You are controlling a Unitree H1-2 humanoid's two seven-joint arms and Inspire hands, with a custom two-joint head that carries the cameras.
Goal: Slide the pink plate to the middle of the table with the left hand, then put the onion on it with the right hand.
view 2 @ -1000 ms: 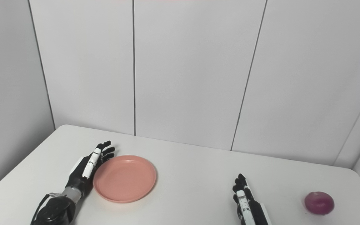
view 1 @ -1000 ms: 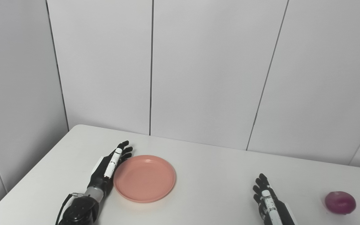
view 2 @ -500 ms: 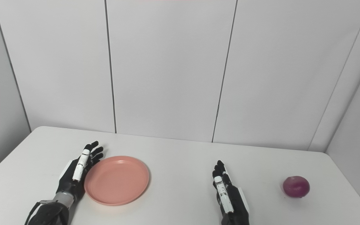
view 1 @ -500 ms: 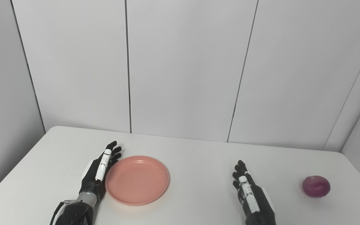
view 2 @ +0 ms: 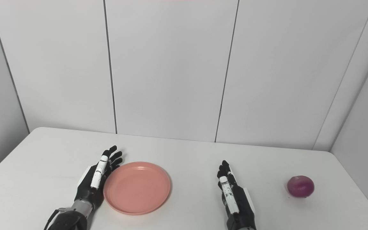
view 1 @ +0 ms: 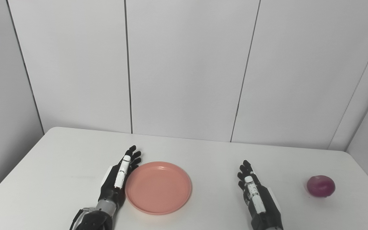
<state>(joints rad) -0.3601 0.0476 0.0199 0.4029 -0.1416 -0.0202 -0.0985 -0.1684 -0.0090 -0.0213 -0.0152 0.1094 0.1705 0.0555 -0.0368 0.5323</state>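
One broad white rectangular counter (view 1: 203, 156) fills the lower frame, backed by pale grey wall panels (view 1: 187, 64). On it, largest first: a round, shallow pink plastic plate (view 1: 158, 187), lying left of the counter's middle, flat and empty. Next, two black-and-white robot hands entering from the bottom edge. The left robot hand (view 1: 118, 177) stands on edge just beside the plate's left rim, palm side facing the plate, fingers (view 1: 133, 156) extended and a little apart, pointing away from the robot; it grips nothing. Contact with the rim looks likely along the palm, though a thin gap cannot be ruled out. The right robot hand (view 1: 257, 195) rests right of centre, fingers likewise straight and spread, holding nothing. Smallest: a round purple-red onion (view 1: 320, 186), sitting alone near the counter's right edge, well apart from the plate

Key relation: the plate lies directly to the right of the left robot hand, so a sideways push toward centre runs straight through the plate. My reading is the slide is in hand and not finished, as the plate sits short of the middle. The onion lies to the right of the right robot hand, slightly farther back; that hand is plainly the nearer one. A round onion may roll if nudged before being enclosed
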